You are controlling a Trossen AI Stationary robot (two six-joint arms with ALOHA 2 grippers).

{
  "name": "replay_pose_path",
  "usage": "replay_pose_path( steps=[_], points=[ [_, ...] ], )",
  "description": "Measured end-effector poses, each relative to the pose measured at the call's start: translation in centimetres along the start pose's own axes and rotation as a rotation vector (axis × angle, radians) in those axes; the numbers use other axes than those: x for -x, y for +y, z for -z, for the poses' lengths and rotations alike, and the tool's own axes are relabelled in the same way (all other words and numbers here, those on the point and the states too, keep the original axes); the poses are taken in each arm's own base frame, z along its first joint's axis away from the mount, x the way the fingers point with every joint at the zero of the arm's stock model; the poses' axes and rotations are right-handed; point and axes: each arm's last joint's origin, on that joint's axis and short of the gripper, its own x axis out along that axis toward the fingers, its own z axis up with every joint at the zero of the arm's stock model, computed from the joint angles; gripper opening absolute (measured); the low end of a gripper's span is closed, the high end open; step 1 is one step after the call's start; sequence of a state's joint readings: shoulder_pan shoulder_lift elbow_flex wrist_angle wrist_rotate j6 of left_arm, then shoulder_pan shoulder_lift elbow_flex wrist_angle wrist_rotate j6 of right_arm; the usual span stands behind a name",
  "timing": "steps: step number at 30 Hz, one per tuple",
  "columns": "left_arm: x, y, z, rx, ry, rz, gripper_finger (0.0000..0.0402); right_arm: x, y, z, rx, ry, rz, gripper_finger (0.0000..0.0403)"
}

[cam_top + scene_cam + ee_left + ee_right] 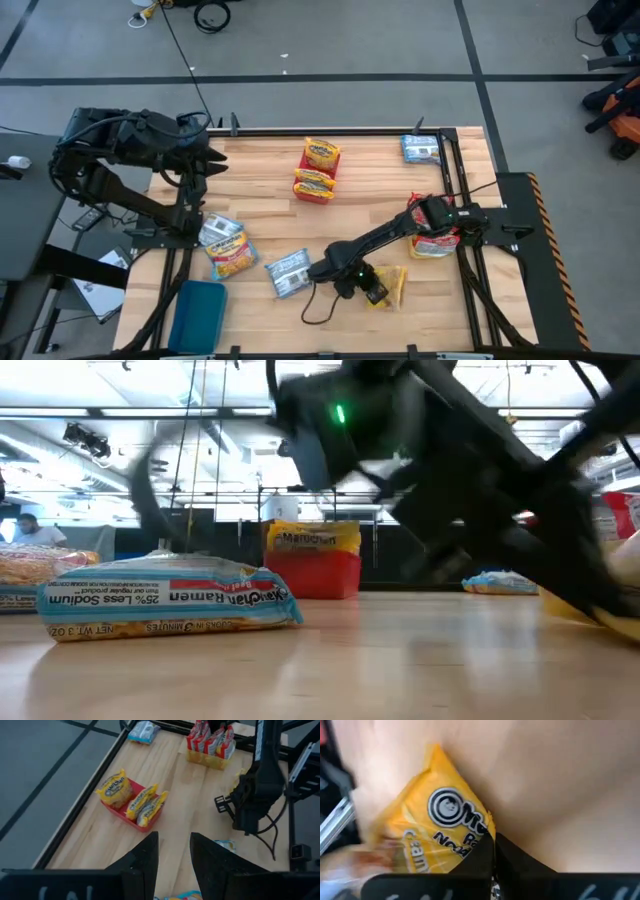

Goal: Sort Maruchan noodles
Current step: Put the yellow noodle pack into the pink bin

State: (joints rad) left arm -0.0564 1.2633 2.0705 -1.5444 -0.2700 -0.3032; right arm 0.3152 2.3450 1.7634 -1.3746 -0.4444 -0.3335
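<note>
On the table's left side, the left pincer is waiting above the wood, its fingers standing partly apart with nothing between them. Just below it, a pair of packets is lying near the blue tray, and a blue-edged packet is resting flat a little further right, its long axis running roughly across the table with a slight tilt. At the middle of the far side, the red tray is holding yellow-edged packets.

Right of centre, near the front edge, the right pincer is closing on the yellow packet; in its wrist view the fingers are pinched shut on one end of the wrapper. That packet's long axis seems to be running away from the fingers, its far corner pointing outward over the wood, though its exact heading is hard to read.

The grip appears to be catching only the edge of slippery plastic, so the packet could be sliding free or swinging once lifted. The arm's dangling cable could be snagging the blue-edged packet as it is travelling. Further right, the yellow tray holds red-edged packets, and another packet is lying at the far right corner.
</note>
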Motion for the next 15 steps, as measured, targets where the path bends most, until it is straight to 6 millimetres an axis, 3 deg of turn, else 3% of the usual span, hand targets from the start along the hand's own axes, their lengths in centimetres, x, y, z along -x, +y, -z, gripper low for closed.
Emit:
replay_pose_path(
  steps=[5, 9, 15],
  points=[
    [0.0, 0.0, 0.0, -0.019, -0.003, -0.008, 0.0116, 5.1, 1.4, 2.3, -0.057, -0.114, 0.143, 0.0007],
    [0.0, 0.0, -0.1, -0.061, -0.011, -0.02, 0.0116, 10.0, 2.4, 5.3, -0.147, -0.276, 0.276, 0.0008],
    [0.0, 0.2, -0.2, -0.14, -0.027, -0.078, 0.0116, 18.1, 2.3, 10.7, -0.437, -0.707, 0.593, 0.0007]
  ],
)
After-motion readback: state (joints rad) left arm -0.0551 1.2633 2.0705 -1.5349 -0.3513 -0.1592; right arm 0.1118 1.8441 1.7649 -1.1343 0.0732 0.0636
